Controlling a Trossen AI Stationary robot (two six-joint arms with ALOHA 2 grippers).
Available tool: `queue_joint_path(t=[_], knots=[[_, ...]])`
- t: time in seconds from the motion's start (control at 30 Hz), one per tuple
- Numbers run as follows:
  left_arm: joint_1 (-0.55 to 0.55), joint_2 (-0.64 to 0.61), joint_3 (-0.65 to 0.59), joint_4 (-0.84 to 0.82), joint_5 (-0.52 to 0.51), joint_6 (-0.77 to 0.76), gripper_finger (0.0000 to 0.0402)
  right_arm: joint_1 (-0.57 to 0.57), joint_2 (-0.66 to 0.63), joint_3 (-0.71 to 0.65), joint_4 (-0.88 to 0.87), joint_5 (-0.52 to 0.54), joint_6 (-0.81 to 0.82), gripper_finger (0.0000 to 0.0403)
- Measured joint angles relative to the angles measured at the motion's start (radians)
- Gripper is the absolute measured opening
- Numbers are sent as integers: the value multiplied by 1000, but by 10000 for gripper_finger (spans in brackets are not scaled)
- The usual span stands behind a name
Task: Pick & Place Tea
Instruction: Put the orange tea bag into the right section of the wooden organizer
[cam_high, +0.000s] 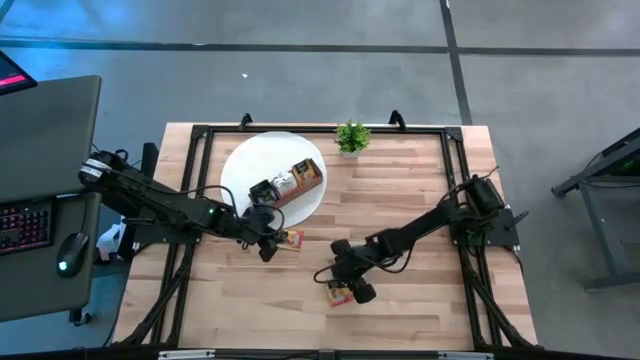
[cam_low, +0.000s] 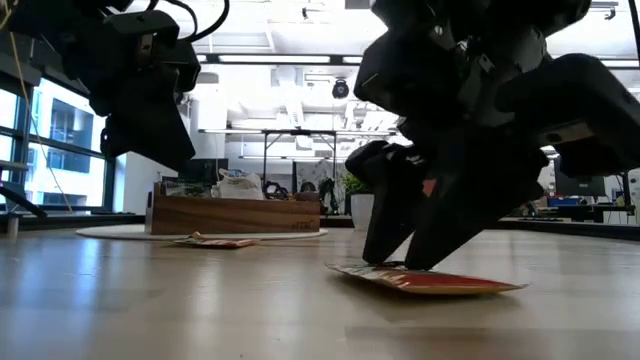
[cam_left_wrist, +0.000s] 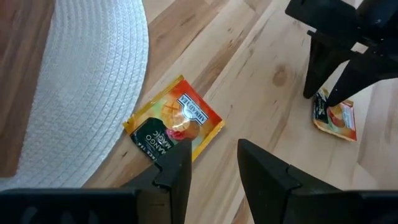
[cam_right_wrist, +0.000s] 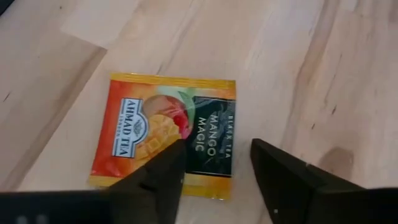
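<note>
A wooden table (cam_high: 420, 200) carries a round white mat (cam_high: 245, 165) bearing a wooden tea box (cam_high: 297, 183). One mango tea sachet (cam_left_wrist: 173, 125) is seen below the parted left gripper (cam_left_wrist: 211, 165); another sachet (cam_right_wrist: 166, 134) lies flat beneath the parted, empty right gripper (cam_right_wrist: 214, 165).

The right gripper (cam_high: 345, 290) points down at the tabletop near the front edge, its fingers (cam_right_wrist: 163, 171) spread apart with the edge of a flat tea sachet between them. The left gripper (cam_high: 272, 243) hovers farther back and to the left, jaws parted, empty.
</note>
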Motion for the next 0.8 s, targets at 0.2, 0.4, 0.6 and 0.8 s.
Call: queue_joint_path(t=[0.2,0.4,0.6,0.8], knots=[[0,0,0,0,-44,0,128,-20,-1,-68,49,-10,6,72],[0,0,0,1,-56,0,128,-75,-19,-79,90,-11,-73,21],[0,0,0,1,-41,0,128,-167,-157,-88,6,196,-309,10],[0,0,0,0,-54,0,128,-304,-277,-83,27,292,-500,3]])
